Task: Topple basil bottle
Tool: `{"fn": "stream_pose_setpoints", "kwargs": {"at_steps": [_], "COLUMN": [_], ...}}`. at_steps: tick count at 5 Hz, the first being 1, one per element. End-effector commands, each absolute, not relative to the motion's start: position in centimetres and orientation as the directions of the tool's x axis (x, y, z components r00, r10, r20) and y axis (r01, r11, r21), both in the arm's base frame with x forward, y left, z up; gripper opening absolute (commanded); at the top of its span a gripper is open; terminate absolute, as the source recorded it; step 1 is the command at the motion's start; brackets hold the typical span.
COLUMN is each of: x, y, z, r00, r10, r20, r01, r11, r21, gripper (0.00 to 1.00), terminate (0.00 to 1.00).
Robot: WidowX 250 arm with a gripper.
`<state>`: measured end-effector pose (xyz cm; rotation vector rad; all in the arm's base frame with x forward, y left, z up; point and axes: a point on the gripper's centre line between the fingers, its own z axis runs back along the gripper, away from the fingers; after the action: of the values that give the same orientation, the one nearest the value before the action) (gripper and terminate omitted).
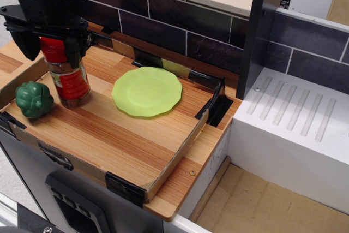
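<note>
A black robot gripper (pixel 48 47) hangs over the red cap of the basil bottle (pixel 66 78), which stands upright near the left end of a wooden counter (pixel 125 135). One dark finger shows on each side of the cap, spread wider than it, so the jaws read as open and straddling the bottle's top rather than clamping it; whether either finger touches the cap cannot be told from this angle.

The bottle has not yet gone over, and several things could spoil the attempt. A green toy pepper (pixel 34 100) sits just beside the bottle on its left, so a push that way would likely drive the bottle into it, knocking the pepper aside or leaving the bottle propped against it instead of lying flat. A lime-green plate (pixel 147 91) lies near on the right; a fall in that direction could land the bottle on the plate's rim and shift it. Being round, the bottle would probably roll once down, and only the low raised edge of the counter stands between it and the drop at the front. A push placed too low on the glass might simply slide the bottle along the wood without tipping it, while open jaws could slip over the smooth cap.
</note>
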<state>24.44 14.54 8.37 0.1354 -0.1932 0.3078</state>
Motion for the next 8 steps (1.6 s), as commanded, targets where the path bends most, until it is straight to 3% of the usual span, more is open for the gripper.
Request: {"fn": "stream_pose_setpoints", "kwargs": {"at_steps": [1,2,5,6,7,8], "x": [26.1,26.2,23.5,22.3,22.6,22.4], "y": [15.2,14.8,11.1,10.1,9.7,9.6], "z": [9.3,9.6,10.4,10.8,10.4,9.1], "r00": [0.914,0.911,0.898,0.887,0.812,0.723], "r10": [0.305,0.317,0.401,0.456,0.576,0.676], "r20": [0.266,0.264,0.184,0.072,-0.095,-0.141], "r01": [-0.343,-0.352,-0.407,-0.452,-0.584,-0.691], "r11": [0.933,0.931,0.913,0.890,0.805,0.709], "r21": [0.110,0.094,-0.005,-0.064,-0.106,-0.143], "gripper": [1.00,0.00,0.00,0.00,0.00,0.00], "terminate": [0.00,0.00,0.00,0.00,0.00,0.00]}}
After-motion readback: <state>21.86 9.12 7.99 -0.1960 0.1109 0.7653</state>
